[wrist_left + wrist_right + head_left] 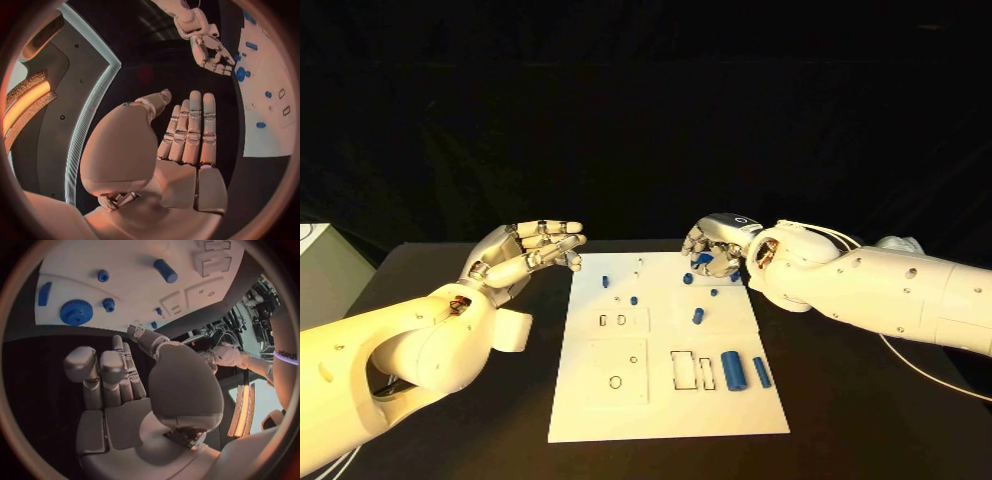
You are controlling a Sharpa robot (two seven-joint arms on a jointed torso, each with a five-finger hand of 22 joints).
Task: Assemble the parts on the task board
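The white task board (pixel 661 400) lies mid-table with recessed slots near its middle. A blue gear (pixel 705 262) sits at its far right corner; in the right wrist view the gear (pixel 76 312) lies flat on the board (pixel 144 295), just past my fingertips. My right hand (pixel 718 243) hovers over that corner, fingers half bent and holding nothing. A thick blue cylinder (pixel 733 370), a blue bar (pixel 762 372) and a slim piece (pixel 708 373) lie near the front right. Small pegs (pixel 635 299) stand further back. My left hand (pixel 531 250) is raised left of the board, fingers partly bent, empty.
A white box (pixel 322 265) stands at the table's left edge. A thin cable (pixel 935 372) trails under my right arm. Bare black table (pixel 855 420) lies on both sides of the board.
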